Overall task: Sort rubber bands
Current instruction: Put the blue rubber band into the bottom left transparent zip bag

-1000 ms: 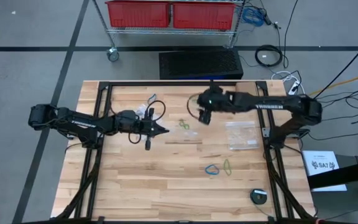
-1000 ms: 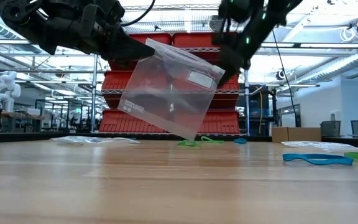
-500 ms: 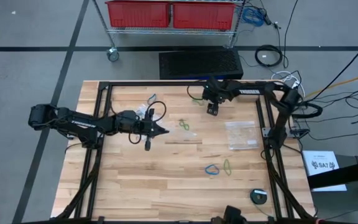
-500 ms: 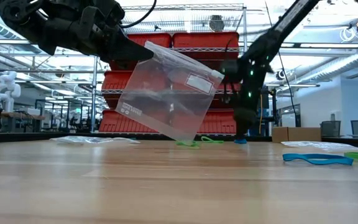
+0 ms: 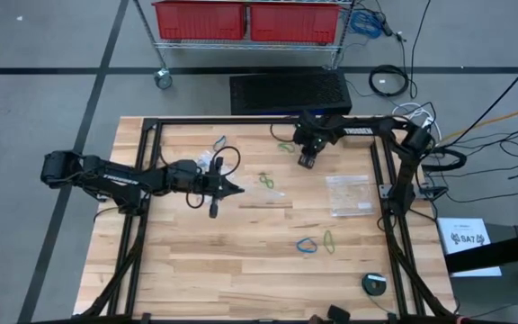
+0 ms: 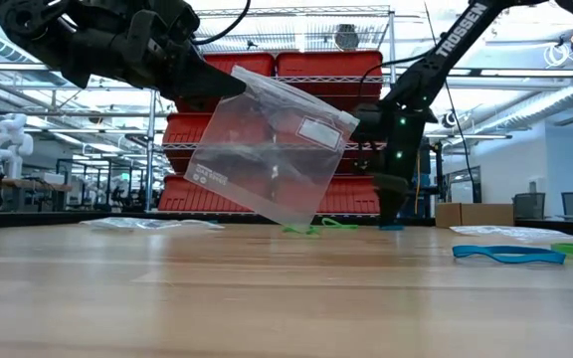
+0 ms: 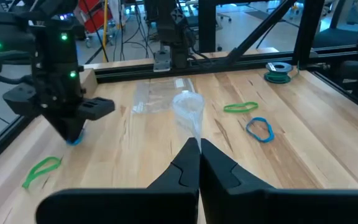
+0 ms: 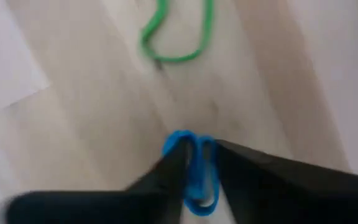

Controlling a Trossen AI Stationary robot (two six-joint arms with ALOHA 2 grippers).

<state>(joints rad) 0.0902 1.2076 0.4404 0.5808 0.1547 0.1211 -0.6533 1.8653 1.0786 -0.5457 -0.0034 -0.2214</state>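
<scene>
The right claw (image 8: 194, 168) is down on the desk (image 5: 241, 270) at its far side, and its two fingers are pressed together on a small blue rubber band (image 8: 191, 171), which is squeezed into a narrow loop between the tips. To do this step well, I think the claw should keep its pressure while it lifts straight up, because the band is thin and floppy and it could slip out if the fingers relax or drag sideways on the wood. Just beside it lies a green rubber band (image 8: 179, 34), apart from the blue one, so the lift should not catch it. Farther away, the left claw (image 7: 197, 152) is closed on the top edge of a clear plastic bag (image 6: 267, 149) and holds it tilted above the middle of the desk; whether the mouth of the bag is open I cannot tell. The blue band should be carried over this bag and released only when it is well inside, otherwise it may fall beside it. The other bands wait on the desk: a green pair (image 5: 266, 180) near the left claw, a blue band (image 5: 307, 245) and a green band (image 5: 329, 240) toward the near side. A second clear bag (image 5: 349, 193) lies flat on the right.
</scene>
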